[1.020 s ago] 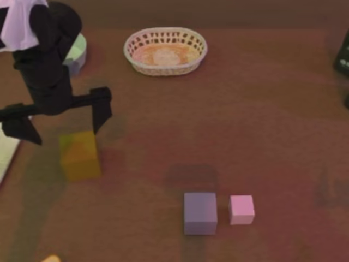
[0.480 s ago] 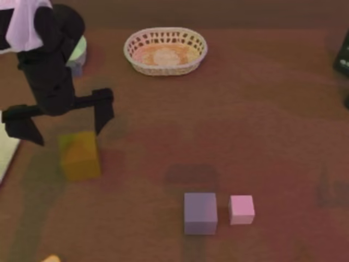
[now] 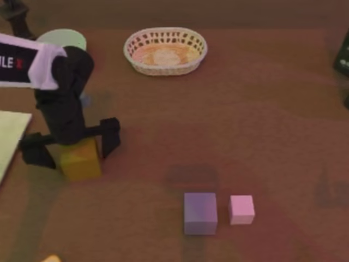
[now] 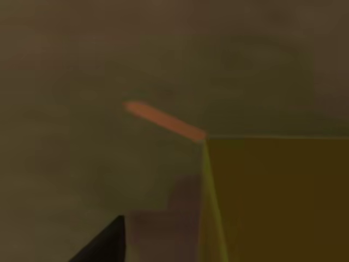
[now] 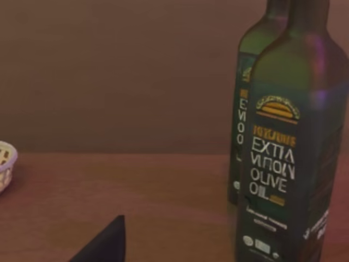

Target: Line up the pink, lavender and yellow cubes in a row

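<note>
lavender cube (image 3: 200,213) + pink cube (image 3: 241,209) already side by side lower middle | yellow cube (image 3: 80,159) left of frame, our left end effector (image 3: 71,147) open, straddling it | not lined up yet

A brown wooden tabletop (image 3: 262,109) is seen under dim, warm light. A darker band is shown along its far edge in the top view. Behind the table, a plain brown wall (image 5: 109,71) is shown in the right wrist view.

wicker basket (image 3: 165,50), 2 olive oil bottles (image 5: 292,158)
</note>
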Robot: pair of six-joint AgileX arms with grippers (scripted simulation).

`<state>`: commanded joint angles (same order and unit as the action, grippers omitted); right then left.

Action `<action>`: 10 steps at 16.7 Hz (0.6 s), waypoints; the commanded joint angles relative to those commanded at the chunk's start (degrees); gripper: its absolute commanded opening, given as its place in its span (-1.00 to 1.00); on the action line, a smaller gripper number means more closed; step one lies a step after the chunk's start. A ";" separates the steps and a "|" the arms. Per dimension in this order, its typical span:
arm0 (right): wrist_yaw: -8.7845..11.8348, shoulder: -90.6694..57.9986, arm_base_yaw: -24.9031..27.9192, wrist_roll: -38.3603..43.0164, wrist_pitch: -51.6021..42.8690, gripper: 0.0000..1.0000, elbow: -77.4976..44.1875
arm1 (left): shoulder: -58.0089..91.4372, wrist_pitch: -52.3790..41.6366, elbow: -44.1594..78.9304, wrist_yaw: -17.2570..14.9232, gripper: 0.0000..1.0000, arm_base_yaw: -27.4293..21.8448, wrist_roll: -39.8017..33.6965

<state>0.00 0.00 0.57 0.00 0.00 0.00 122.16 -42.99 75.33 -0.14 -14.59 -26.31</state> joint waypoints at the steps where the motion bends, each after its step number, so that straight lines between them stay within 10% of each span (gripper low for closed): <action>1: 0.00 0.00 0.00 0.00 0.00 1.00 0.00 | 0.42 0.71 -0.44 0.00 1.00 0.00 -0.01; 5: 0.00 0.00 0.00 0.00 0.00 1.00 0.00 | 0.49 0.83 -0.52 0.00 1.00 -0.01 0.00; 10: 0.00 0.00 0.00 0.00 0.00 1.00 0.00 | 0.49 0.83 -0.52 0.00 0.25 -0.01 0.00</action>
<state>0.00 0.00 0.57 0.00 0.00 0.00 122.65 -42.16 74.81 -0.14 -14.59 -26.32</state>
